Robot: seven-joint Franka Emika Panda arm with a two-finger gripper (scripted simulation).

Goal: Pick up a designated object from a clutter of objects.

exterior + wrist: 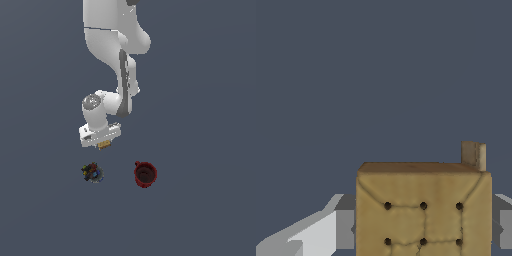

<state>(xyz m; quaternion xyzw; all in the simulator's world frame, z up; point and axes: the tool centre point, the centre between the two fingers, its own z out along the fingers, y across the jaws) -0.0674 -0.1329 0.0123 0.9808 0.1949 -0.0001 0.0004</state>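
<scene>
Exterior view: jaws clamp tan block [104, 145] above bare grey floor [210, 210].

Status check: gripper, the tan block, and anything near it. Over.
Gripper shut on tan block, block between the fingers. Red mug and dark lump sit apart on the floor, nothing touching the block.

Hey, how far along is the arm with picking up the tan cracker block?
Done: the tan cracker-textured square block sits between the gripper fingers, apart from the dark red mug and dark multicoloured lump. In hand: holding it. Left: I cannot tell how high it is lifted.
</scene>
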